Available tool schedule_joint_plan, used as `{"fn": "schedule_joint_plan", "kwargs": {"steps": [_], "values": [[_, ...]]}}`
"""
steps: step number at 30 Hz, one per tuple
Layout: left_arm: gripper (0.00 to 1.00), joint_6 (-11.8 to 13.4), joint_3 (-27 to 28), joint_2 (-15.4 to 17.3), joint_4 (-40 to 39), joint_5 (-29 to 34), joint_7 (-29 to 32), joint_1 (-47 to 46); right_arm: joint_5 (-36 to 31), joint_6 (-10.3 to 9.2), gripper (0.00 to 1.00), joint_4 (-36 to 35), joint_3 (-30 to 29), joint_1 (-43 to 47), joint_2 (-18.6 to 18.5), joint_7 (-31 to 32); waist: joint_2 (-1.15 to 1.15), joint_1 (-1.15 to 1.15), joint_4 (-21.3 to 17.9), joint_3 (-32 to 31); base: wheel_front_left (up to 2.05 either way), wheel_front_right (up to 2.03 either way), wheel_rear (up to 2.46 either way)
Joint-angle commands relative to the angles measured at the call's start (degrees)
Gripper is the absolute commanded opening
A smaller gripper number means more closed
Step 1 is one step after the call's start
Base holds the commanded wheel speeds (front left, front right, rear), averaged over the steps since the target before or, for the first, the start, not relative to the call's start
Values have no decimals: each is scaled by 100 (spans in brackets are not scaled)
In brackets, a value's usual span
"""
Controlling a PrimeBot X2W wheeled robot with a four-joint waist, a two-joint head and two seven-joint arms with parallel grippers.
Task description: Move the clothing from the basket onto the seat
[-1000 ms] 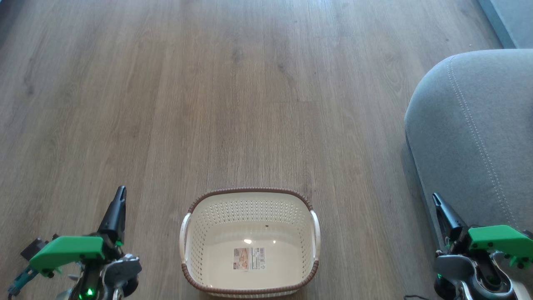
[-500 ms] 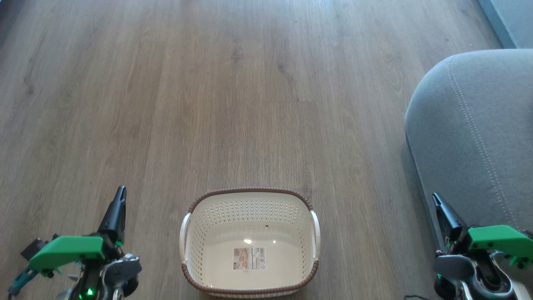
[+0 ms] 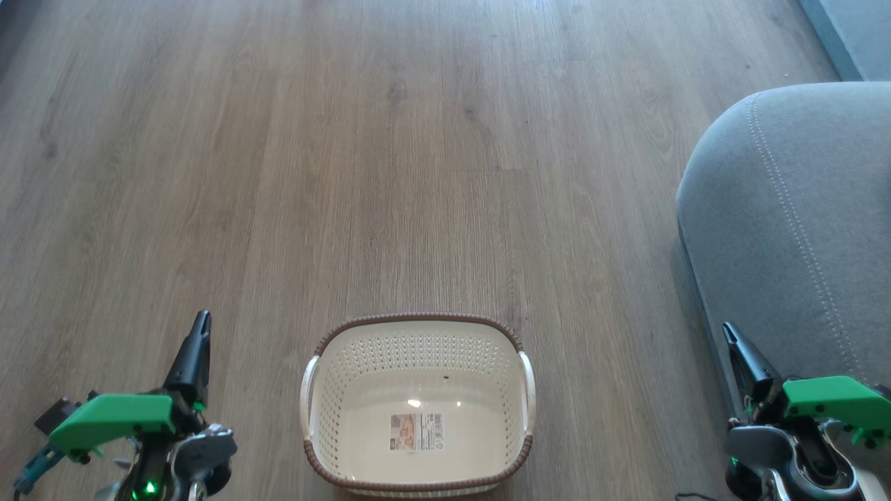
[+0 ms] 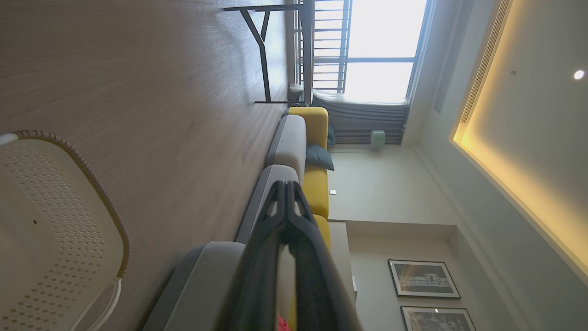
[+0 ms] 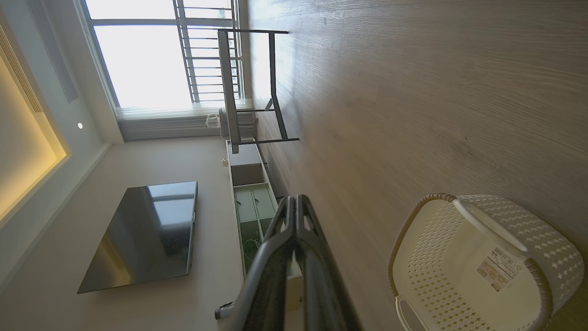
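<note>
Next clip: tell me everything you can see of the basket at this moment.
The basket is a small rounded-rectangular tub of cream plastic, as it looks, with perforated walls, a brown braided-look rim and a white handle at each short side. It stands upright on the wooden floor, open end up, with nothing lying in it: its smooth bottom shows bare but for a printed sticker. The floor alone touches it; the grey seat stands apart to its right.
</note>
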Motion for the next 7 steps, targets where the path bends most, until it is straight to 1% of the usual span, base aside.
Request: {"fn": "schedule_joint_plan", "kwargs": {"steps": [1, 7], "values": [[0, -39, 207, 34, -199, -30, 42, -323, 23, 40, 0, -232, 94, -259, -40, 43, 0, 0, 0, 0, 0, 0, 0], [0, -39, 207, 34, -199, -30, 42, -323, 22, 40, 0, -232, 93, -260, -39, 44, 0, 0, 0, 0, 0, 0, 0]]}}
